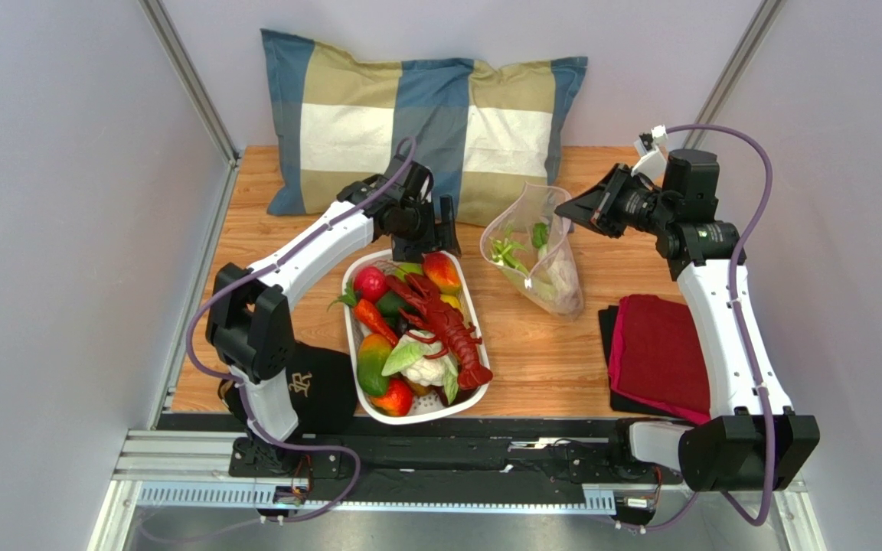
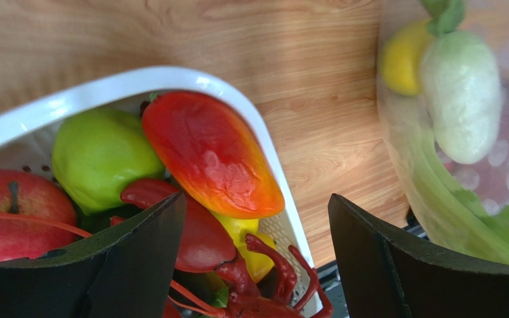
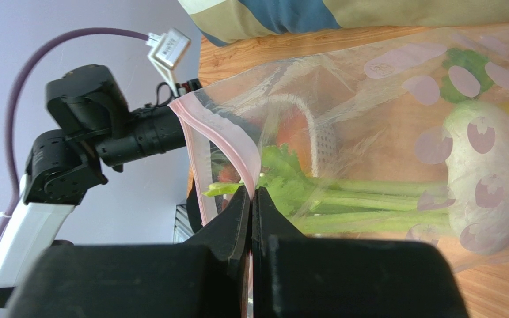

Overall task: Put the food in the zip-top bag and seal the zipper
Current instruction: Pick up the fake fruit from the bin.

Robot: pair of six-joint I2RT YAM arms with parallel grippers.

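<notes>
Pinching the clear bag (image 3: 383,86) at its pink zipper (image 3: 218,138), the right jaws are shut tight. The left jaws hang wide open over the white basket's (image 2: 138,73) far end.

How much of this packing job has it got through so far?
Done: a leek-like stalk lies inside the zip-top bag. In hand: the right end effector pinches the bag's rim, while the left end effector hangs open over a red-orange fruit in the white basket. Left: most food sits in that basket, and the zipper is unsealed.
</notes>
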